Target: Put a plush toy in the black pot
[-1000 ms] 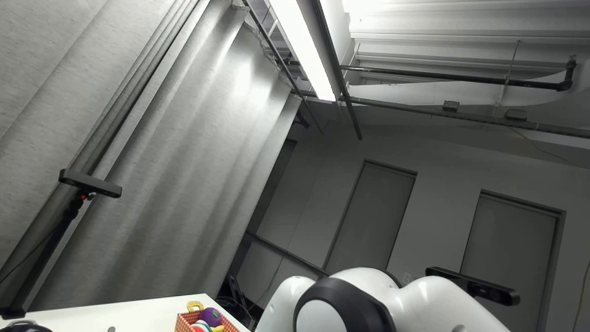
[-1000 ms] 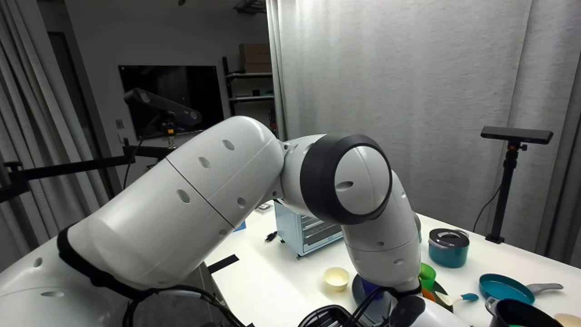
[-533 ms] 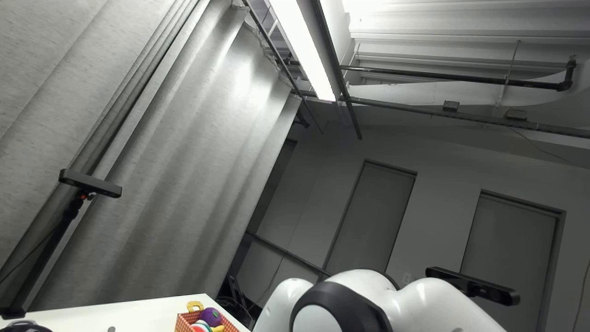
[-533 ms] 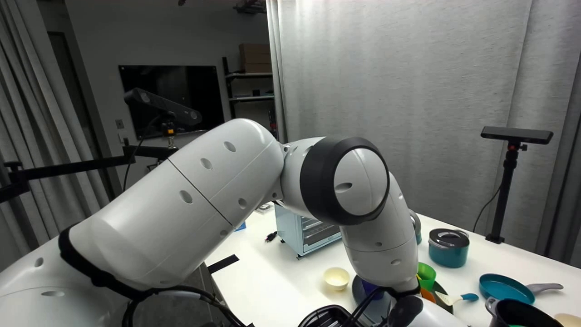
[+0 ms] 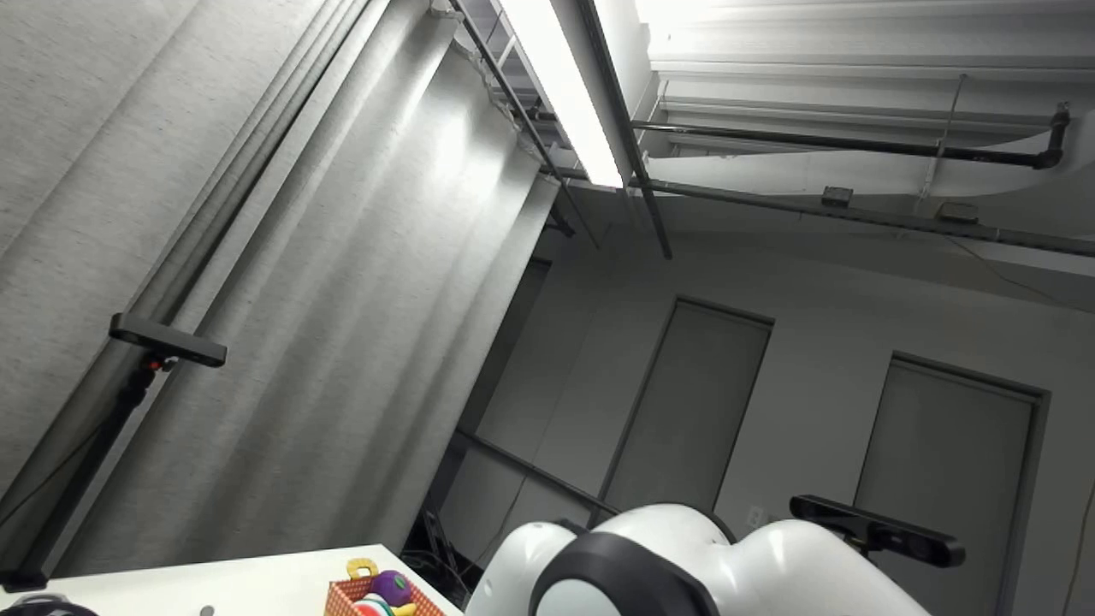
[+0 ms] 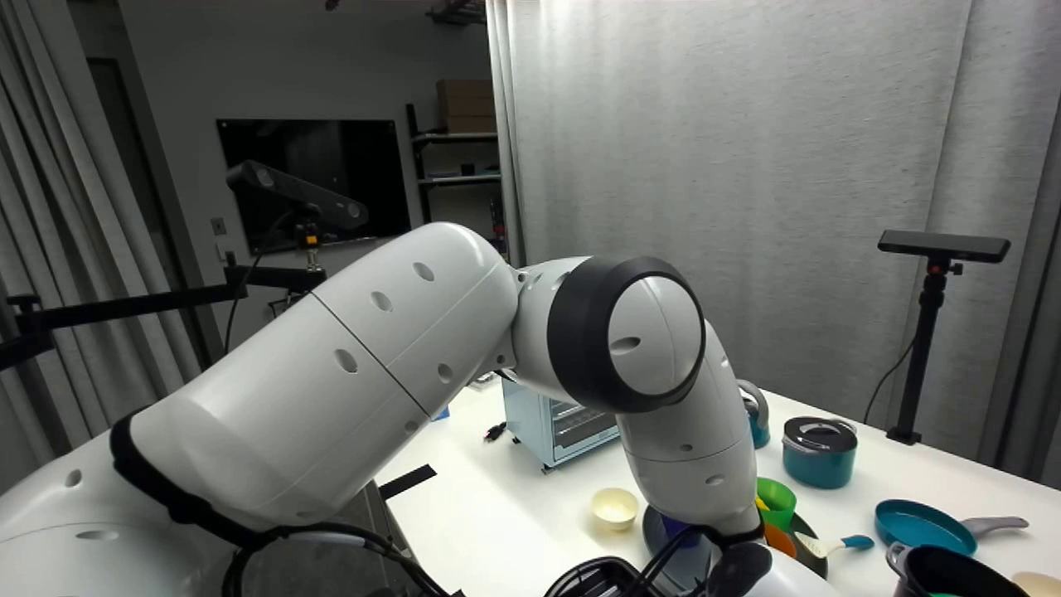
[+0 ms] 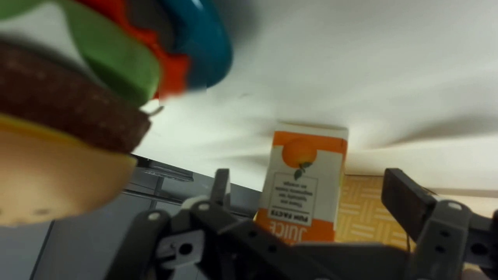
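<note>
My gripper (image 7: 308, 177) is open in the wrist view, its fingers (image 7: 404, 204) set wide apart. Between them stands an orange-and-white juice carton (image 7: 299, 182), with a gap on either side. A burger-shaped toy (image 7: 74, 89) with bun, patty and lettuce fills the upper left of that view, beside the jaws. Several toys lie in a red checked basket (image 5: 346, 599) in an exterior view, among them a purple round one (image 5: 392, 588). Which thing is the plush toy I cannot tell. The black pot (image 6: 953, 572) is cut off at the lower right of an exterior view, something green inside.
Around the arm (image 6: 630, 332) are a light-blue toaster oven (image 6: 530, 423), a pale yellow bowl (image 6: 614, 508), a green cup (image 6: 777, 502), a lidded teal pot (image 6: 819, 456) and a teal pan (image 6: 920, 526). A camera stand (image 6: 924, 356) rises behind the table.
In both exterior views the arm has sunk slightly and its forearm has shifted left, uncovering more of the teal kettle and green cup. The pot and basket have stayed put.
</note>
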`<state>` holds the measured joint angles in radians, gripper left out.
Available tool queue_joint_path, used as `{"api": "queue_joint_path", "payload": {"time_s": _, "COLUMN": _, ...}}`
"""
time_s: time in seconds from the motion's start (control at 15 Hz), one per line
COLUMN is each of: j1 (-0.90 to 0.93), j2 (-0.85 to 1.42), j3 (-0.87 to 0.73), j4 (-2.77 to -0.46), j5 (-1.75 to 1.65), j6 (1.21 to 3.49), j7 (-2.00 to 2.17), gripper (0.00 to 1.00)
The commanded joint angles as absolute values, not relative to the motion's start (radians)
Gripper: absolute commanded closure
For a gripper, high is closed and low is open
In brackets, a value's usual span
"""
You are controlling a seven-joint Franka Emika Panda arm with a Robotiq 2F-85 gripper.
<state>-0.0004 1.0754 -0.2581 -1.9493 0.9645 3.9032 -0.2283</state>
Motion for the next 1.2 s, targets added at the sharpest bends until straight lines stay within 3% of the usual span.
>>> {"api": "queue_joint_path", "payload": {"time_s": 0.0, "j1": 0.021, "j2": 1.11, "j3": -0.269, "j4": -1.916, "j5": 1.022, "j6": 3.872, "j7": -0.292, "gripper": 0.0}}
{"api": "queue_joint_path", "payload": {"time_s": 1.13, "j1": 0.081, "j2": 1.006, "j3": -0.29, "j4": -1.977, "j5": 1.139, "j6": 3.936, "j7": -0.41, "gripper": 0.0}}
